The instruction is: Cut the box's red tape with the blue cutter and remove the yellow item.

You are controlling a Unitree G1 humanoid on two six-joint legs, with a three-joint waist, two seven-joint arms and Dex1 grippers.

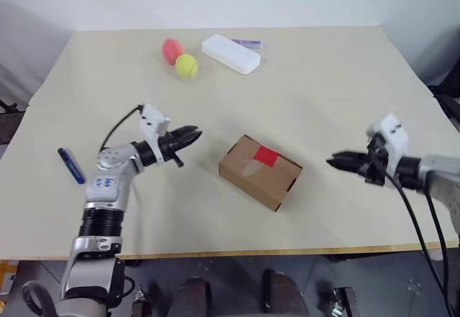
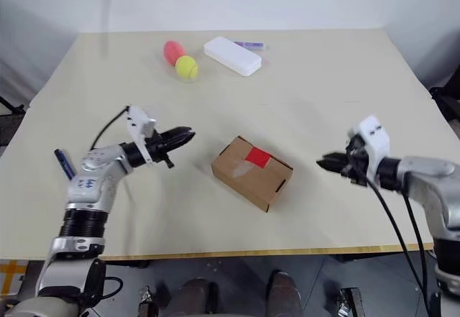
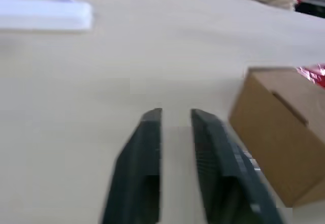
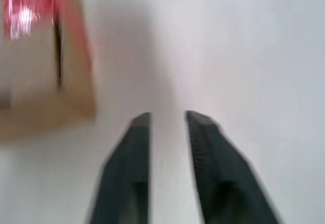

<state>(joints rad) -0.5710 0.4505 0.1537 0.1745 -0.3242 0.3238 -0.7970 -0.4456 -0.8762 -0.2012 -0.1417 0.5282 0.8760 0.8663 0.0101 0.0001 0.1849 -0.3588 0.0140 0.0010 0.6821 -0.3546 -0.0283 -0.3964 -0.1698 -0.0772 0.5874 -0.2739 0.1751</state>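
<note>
The box (image 1: 259, 171) sits closed in the middle of the desk (image 1: 323, 94), turned at an angle, and the red tape (image 1: 267, 156) is a small square on its top face, uncut. To the box's left, the left gripper (image 1: 192, 136) hovers above the desk, pointing toward the box but apart from it; its jaws show a narrow gap and hold nothing. On the box's right, well apart, the right gripper (image 1: 335, 162) points back at the box, its jaws also slightly parted and empty. Far to the left of the box, past the left arm, the blue cutter (image 1: 70, 165) lies flat near the desk's edge, untouched. Beyond the box, toward the far side, a yellow-green ball (image 1: 186, 65) rests touching a pink-red ball (image 1: 172, 49), with a flat white case (image 1: 231, 53) just beside them and a small purple stick (image 1: 248, 43) behind the case.
</note>
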